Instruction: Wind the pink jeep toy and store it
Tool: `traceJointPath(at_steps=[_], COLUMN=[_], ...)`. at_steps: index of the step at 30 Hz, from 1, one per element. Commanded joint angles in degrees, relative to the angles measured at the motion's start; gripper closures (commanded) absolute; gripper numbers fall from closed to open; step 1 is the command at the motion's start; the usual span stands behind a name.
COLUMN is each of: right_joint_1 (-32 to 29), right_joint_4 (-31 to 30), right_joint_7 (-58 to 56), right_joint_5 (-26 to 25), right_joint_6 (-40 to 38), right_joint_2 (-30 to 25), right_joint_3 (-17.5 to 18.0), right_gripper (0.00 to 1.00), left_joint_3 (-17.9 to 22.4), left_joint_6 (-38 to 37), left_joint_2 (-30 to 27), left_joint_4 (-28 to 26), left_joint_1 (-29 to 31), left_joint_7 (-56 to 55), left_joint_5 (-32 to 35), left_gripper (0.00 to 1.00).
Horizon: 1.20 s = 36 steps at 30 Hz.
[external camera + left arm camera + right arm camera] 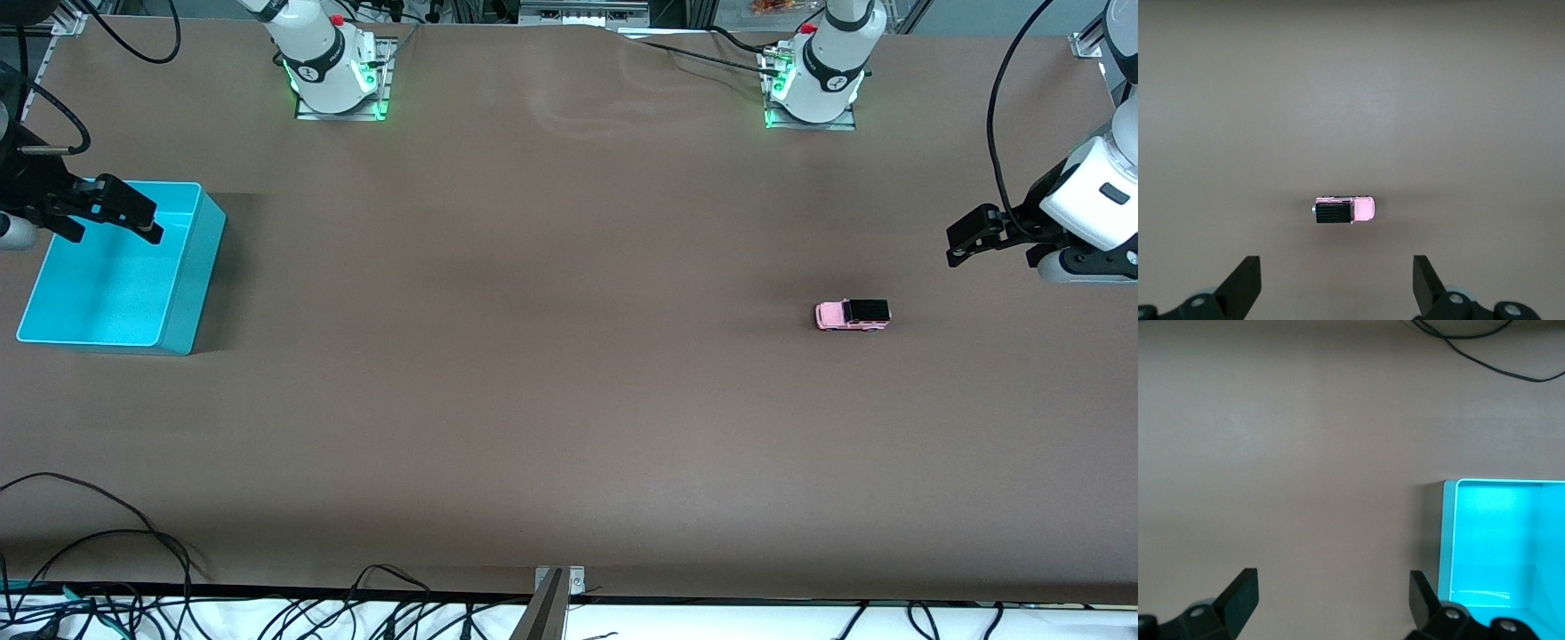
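Note:
The pink jeep toy stands on its wheels on the brown table toward the left arm's end, light pink with a black rear roof. It also shows in the left wrist view as the pink jeep toy, apart from the fingers. My left gripper hangs open in the air beside the toy, at the left arm's end of the table, holding nothing. My right gripper hangs open over the table beside the turquoise bin, holding nothing. In the right wrist view the bin appears beside one fingertip.
Both arm bases stand along the table edge farthest from the front camera. Loose black cables lie at the table edge nearest the front camera, next to a metal bracket. A cable crosses the right wrist view.

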Motion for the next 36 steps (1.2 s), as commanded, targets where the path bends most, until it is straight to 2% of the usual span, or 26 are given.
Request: traceJointPath(at_steps=[1,36], right_joint_1=[0.1,0.0], right_joint_4=[1.0,1.3], right_joint_7=[0.2,0.2], right_joint_5=[-0.4,-0.2], right_joint_6=[-0.9,-0.7], right_joint_2=[0.0,0.5], right_joint_3=[0.1,0.0], right_gripper=[0.00,0.00], left_joint_3=[0.1,0.0], left_joint_6=[-1.6,-1.5], left_joint_2=[0.6,0.9], left_joint_4=[1.8,2.1], left_joint_1=[0.0,-0.1], left_joint_7=[2.1,1.2], left_joint_5=[-2.2,-3.1], left_gripper=[0.00,0.00])
